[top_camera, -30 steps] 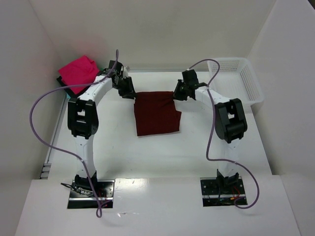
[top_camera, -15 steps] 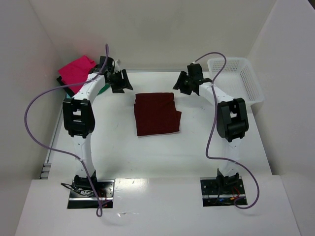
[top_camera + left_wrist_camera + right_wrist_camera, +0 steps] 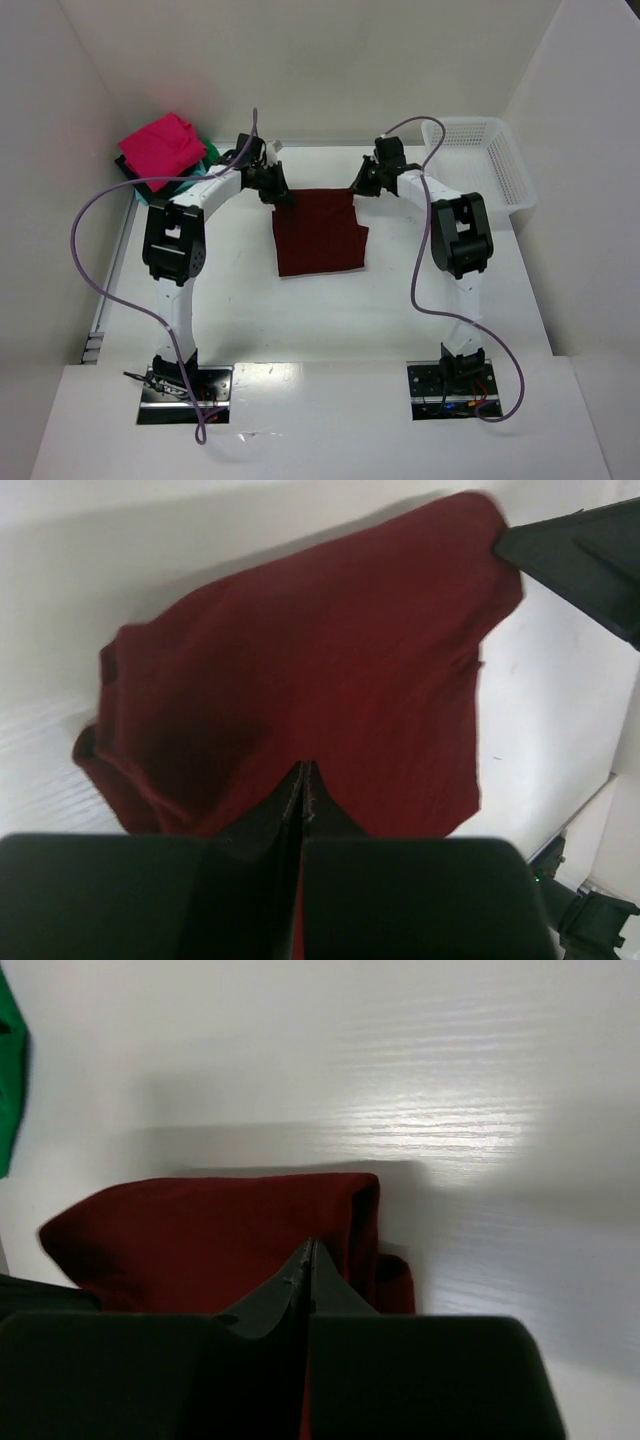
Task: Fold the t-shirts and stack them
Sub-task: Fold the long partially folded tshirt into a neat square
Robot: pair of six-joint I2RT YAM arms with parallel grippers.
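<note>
The dark red t-shirt (image 3: 318,232) lies folded into a rectangle in the middle of the white table. My left gripper (image 3: 283,194) is shut, its tips down on the shirt's far left corner; in the left wrist view the closed tips (image 3: 303,767) sit on the red cloth (image 3: 300,650). My right gripper (image 3: 357,190) is also shut at the far right corner, tips (image 3: 310,1243) on the red cloth (image 3: 200,1230). No bunched cloth shows between either pair of jaws. A bright pink t-shirt (image 3: 160,143) tops a pile at the far left, with green (image 3: 213,155) and black (image 3: 130,168) edges showing under it.
A white mesh basket (image 3: 483,160) stands at the far right of the table. White walls close in the table at the back and sides. The green cloth (image 3: 8,1080) shows at the left edge of the right wrist view.
Both grippers let go of the shirt's far edge, opened and drew back, then came down again on its far corners and shut. The shirt stayed folded in place.
</note>
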